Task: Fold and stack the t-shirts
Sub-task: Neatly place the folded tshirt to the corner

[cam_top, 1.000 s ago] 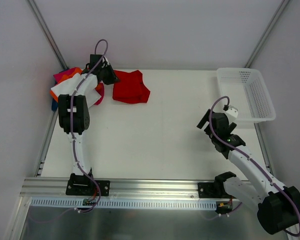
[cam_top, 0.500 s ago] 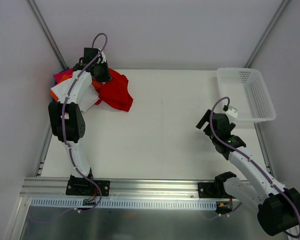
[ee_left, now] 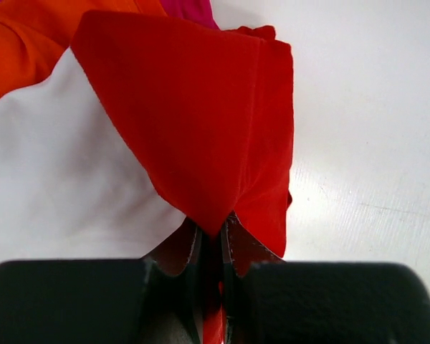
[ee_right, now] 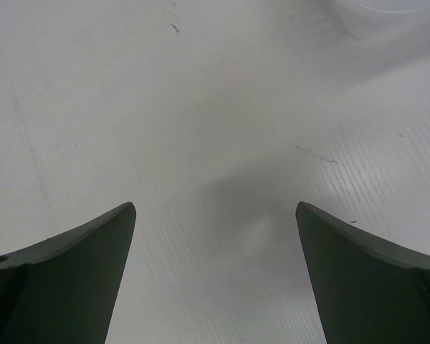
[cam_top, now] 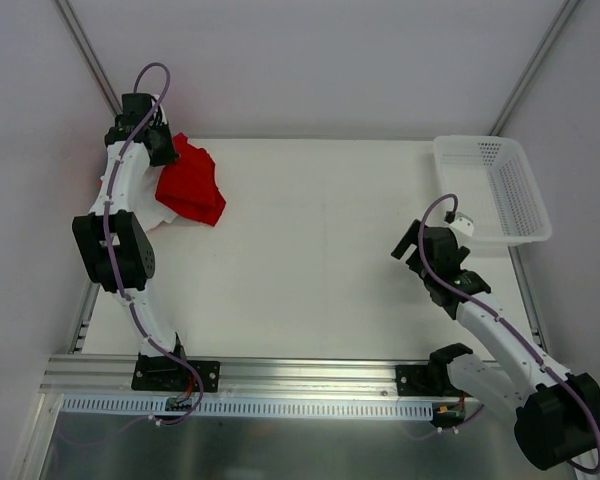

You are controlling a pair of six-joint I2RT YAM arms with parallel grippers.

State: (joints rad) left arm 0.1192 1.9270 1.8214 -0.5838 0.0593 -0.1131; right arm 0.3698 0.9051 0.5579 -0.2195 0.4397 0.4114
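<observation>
My left gripper is shut on the folded red t-shirt at the far left corner, and the cloth hangs from it over the stack. In the left wrist view the red t-shirt drapes from my pinched gripper over the white t-shirt, with the orange t-shirt and a strip of the magenta one behind. In the top view the white t-shirt peeks out under the arm. The blue one is hidden. My right gripper is open and empty over bare table; its fingertips stand wide apart.
A white mesh basket stands at the far right edge of the table. Metal frame posts run up at the back left and back right corners. The left side wall stands close to the stack.
My left gripper has carried the red t-shirt leftward from the back middle-left of the table onto the stack in the corner. The right arm has not moved.
</observation>
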